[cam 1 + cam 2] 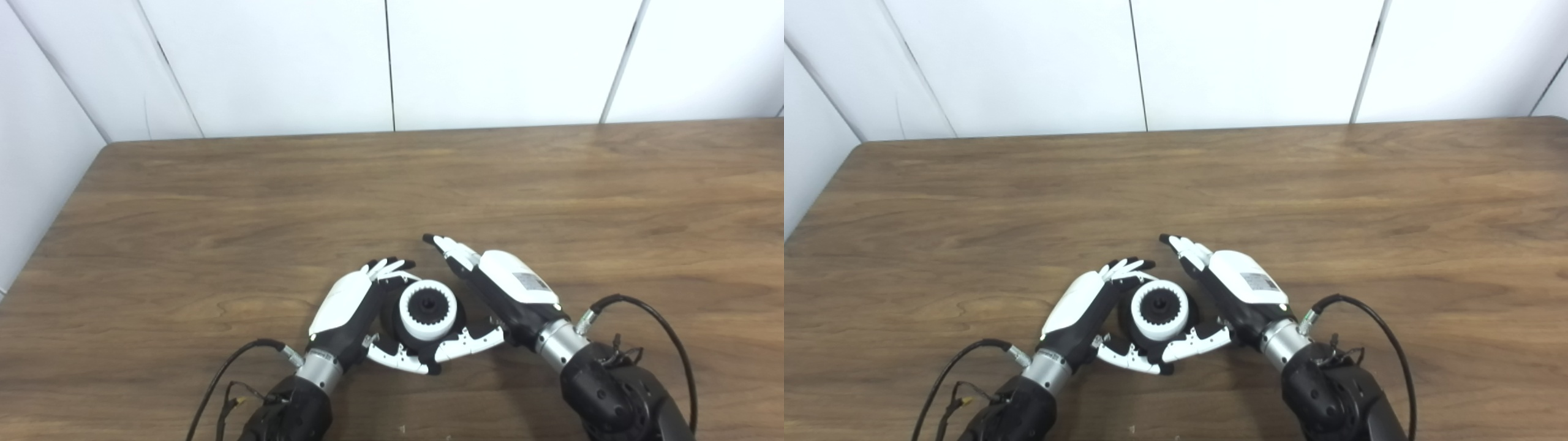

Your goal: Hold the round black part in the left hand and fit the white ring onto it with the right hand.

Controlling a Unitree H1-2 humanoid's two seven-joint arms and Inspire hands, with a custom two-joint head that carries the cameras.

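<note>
Seemingly the white ring (428, 317) already sits on the round black part (392, 318) (seating unconfirmed); left hand (349, 306) cups it; right hand (499, 294) spread beside; next, press down evenly.

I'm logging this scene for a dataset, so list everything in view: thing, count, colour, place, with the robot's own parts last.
white ring: one, white with a toothed inner edge, seated on the black part, between the two hands near the table's front middle.
round black part: one, black, mostly hidden under and inside the ring; its hub shows through the ring's centre.
table: one, brown wood grain, filling most of the view.
wall panels: white, with dark seams, behind the table.
left hand: one, white and black, cupped around the part's left side.
right hand: one, white and black, at the ring's right side, fingers extended past it, thumb beneath it.
cables: black, one looping at each wrist.
</note>
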